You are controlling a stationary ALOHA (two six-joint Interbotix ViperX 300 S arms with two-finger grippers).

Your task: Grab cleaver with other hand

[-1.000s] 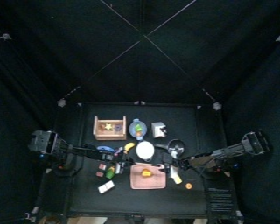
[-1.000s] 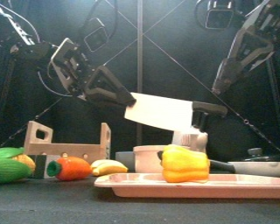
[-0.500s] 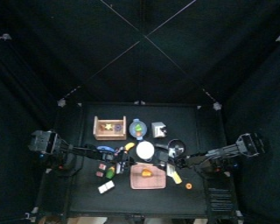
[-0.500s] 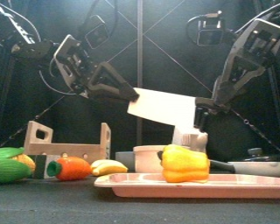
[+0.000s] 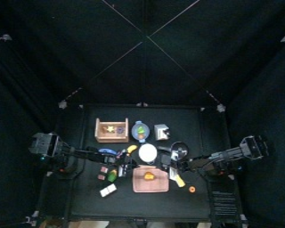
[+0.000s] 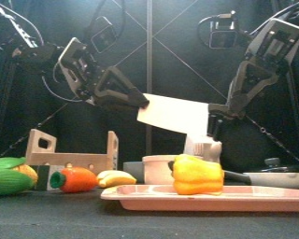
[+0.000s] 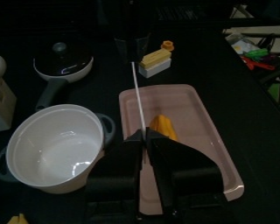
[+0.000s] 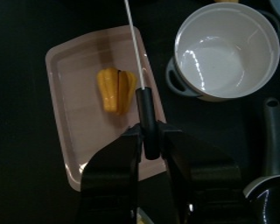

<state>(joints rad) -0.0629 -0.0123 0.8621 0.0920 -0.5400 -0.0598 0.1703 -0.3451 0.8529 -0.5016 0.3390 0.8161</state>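
The cleaver, a flat pale rectangular blade with a dark handle, hangs above the pink tray. The left gripper pinches the blade's end; the right gripper pinches the handle.

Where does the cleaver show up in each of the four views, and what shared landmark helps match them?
Top view: too small to make out.
Front view: cleaver mid-air at centre, above the yellow pepper.
Left wrist view: edge-on, a thin line rising from the left claw.
Right wrist view: thin line, handle in the right claw.
Landmark: the pink tray holding the pepper.
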